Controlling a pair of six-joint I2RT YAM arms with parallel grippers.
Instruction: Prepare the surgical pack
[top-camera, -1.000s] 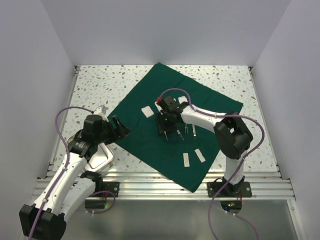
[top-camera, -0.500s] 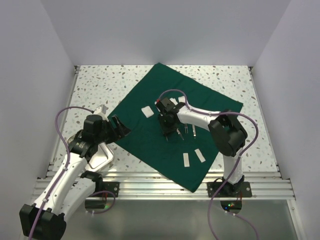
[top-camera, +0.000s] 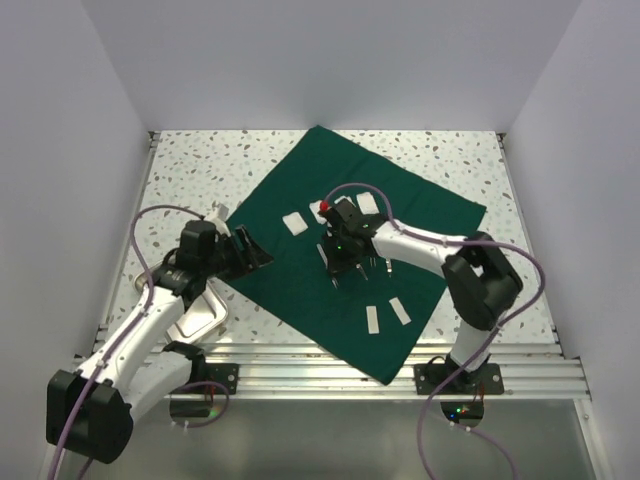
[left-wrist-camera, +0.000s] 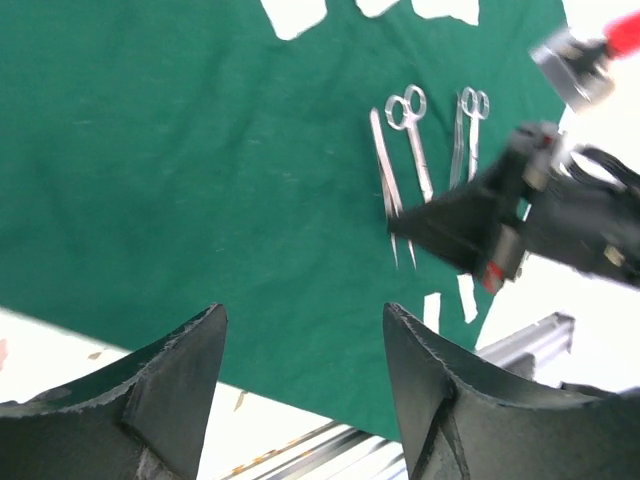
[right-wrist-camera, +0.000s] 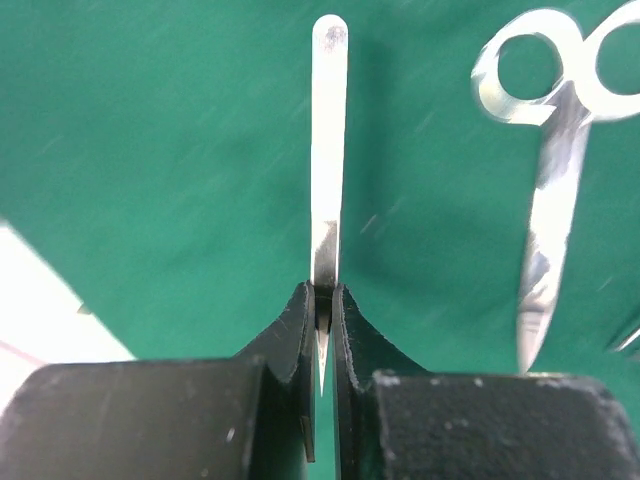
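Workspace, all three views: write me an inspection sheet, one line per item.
Surface: speckled table, partly covered by the drape.
Job's things: green drape spread flat, cornerwise; tweezers in the right gripper; two ring-handled instruments and white pads lie on it; steel tray off the drape, beneath the left arm.
Clutter: nothing seen.
Grippers: left gripper open, empty, at the drape's left edge; right gripper shut on the tweezers.
Cables: purple cables loop along both arms; no snag seen.
Surroundings: white walls; aluminium rail at the near edge.
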